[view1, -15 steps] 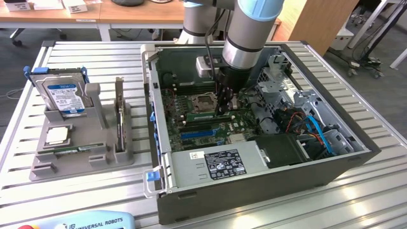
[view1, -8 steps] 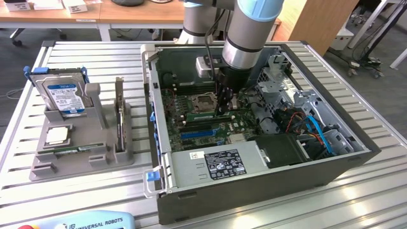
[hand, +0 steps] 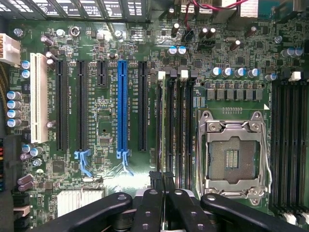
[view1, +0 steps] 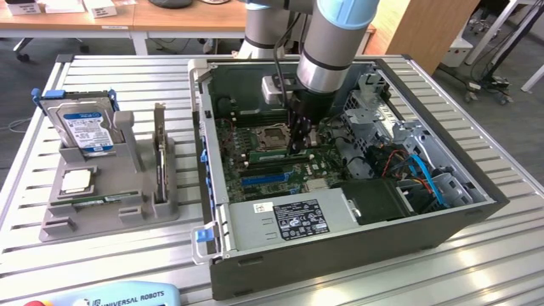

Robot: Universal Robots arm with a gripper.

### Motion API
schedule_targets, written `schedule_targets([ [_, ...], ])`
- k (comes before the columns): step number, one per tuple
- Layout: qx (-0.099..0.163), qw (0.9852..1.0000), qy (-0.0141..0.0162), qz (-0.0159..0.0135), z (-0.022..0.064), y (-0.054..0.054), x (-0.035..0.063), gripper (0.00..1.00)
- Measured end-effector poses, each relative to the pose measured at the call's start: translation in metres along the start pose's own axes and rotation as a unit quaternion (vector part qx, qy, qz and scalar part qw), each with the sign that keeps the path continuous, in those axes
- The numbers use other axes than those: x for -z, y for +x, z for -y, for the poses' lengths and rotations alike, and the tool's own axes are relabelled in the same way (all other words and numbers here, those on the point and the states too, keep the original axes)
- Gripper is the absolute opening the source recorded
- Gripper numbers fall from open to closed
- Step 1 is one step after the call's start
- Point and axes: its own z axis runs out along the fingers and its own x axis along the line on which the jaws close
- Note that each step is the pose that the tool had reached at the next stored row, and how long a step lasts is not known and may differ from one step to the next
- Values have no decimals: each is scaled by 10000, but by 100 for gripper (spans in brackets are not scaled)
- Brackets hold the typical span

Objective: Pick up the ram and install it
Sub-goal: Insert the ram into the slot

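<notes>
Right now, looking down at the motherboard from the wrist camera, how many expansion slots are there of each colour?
white slot: 1
blue slot: 1
black slots: 4 (three long, one short)
Total: 6

Wooden desks (view1: pixel 178 19) behind; grey floor (view1: pixel 514 121); slatted metal table (view1: pixel 493 255).

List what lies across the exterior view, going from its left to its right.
hard drive → upright expansion card → robot arm → blue cable inside the open computer case. The small parts in the grey holder overlap the drive, so they are left out.
</notes>
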Motion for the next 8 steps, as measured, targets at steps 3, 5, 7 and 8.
schedule_targets([
  [3,0,10000,0,0,0,-2,-8,11],
  [5,0,10000,0,0,0,-2,-13,11],
  [7,0,10000,0,1,1,-2,-17,11],
  [8,0,10000,0,1,1,-2,-18,11],
])
